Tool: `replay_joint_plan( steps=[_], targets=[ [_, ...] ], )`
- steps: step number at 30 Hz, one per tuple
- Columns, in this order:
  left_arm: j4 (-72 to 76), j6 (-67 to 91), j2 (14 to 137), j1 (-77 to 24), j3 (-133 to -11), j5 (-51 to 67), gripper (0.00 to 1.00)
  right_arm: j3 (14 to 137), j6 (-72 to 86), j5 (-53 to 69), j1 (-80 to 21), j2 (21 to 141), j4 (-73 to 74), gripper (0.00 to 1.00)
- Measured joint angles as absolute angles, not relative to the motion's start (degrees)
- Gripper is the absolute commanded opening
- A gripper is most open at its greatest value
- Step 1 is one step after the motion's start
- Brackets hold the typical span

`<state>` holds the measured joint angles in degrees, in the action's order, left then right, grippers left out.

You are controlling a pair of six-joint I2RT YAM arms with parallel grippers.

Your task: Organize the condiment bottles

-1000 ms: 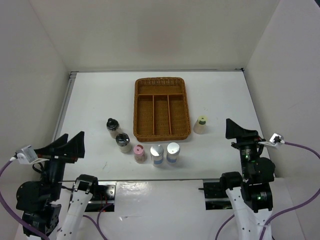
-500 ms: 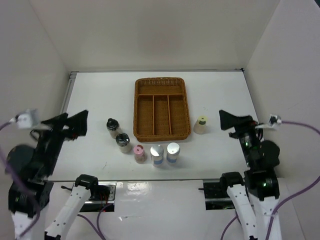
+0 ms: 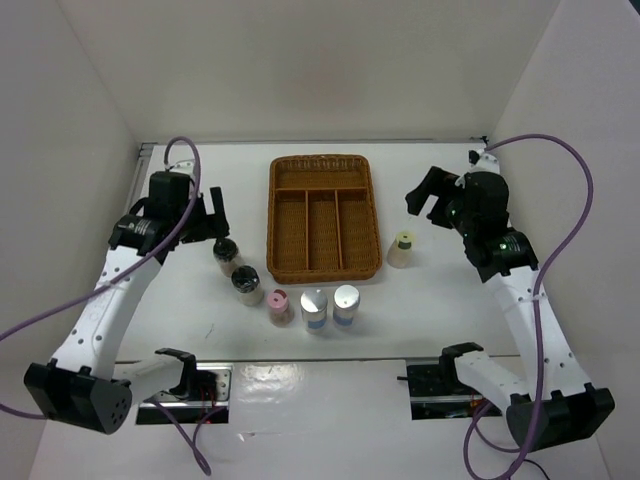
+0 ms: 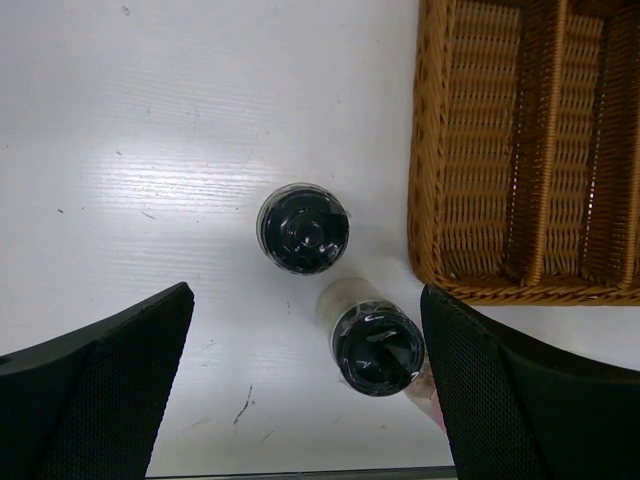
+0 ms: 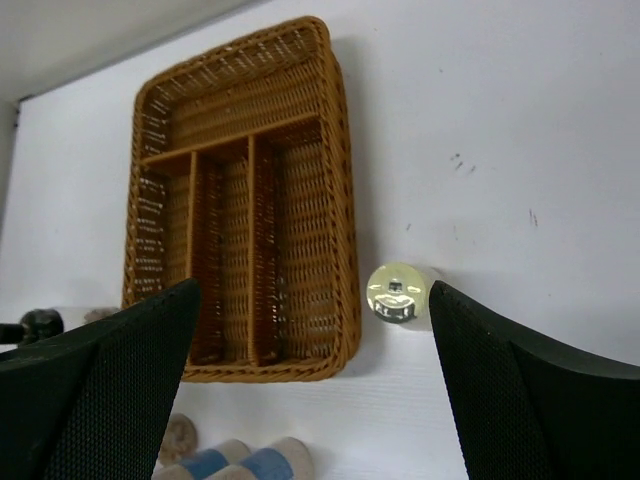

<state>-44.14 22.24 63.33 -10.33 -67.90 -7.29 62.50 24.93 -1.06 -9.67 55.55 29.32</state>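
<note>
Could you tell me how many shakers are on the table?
6: two black-capped shakers left of the wicker tray; pink-capped shaker and two silver-topped shakers at its near side; yellow-green-capped shaker right of it. None seems hidden.

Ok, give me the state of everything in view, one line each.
left tool, open, holding nothing, above the black-capped shakers
right tool, open, holding nothing
tray, empty
far black-capped shaker, upright on the table, outside the tray
near black-capped shaker, upright, outside the tray
pink-capped shaker, upright, outside the tray
silver-topped shaker beside it, upright
other silver-topped shaker, upright
yellow-green-capped shaker, upright, beside the tray
</note>
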Motion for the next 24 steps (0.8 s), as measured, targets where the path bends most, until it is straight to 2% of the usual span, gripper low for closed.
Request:
replay_joint_plan(
  steps=[5, 9, 19, 24],
  targets=[
    [-43.81, 21.23, 68.58, -10.68, -69.12, -7.92, 1.0, 61.87, 24.49, -2.37, -9.89, 57.58, 30.74, 0.99],
    [-42.92, 21.12, 70.76, -10.81, -69.01, -8.45, 0.95, 59.79, 24.97, -2.55, -9.89, 59.13, 30.85, 0.99],
    [-40.47, 21.37, 73.12, -10.81, -65.56, -10.07, 0.95, 59.13, 25.06, -3.68, -9.89, 67.61, 30.52, 0.99],
    [-39.75, 21.39, 74.96, -10.81, -64.58, -10.0, 0.88, 59.13, 25.06, -3.73, -9.89, 68.84, 30.41, 0.99]
  ],
)
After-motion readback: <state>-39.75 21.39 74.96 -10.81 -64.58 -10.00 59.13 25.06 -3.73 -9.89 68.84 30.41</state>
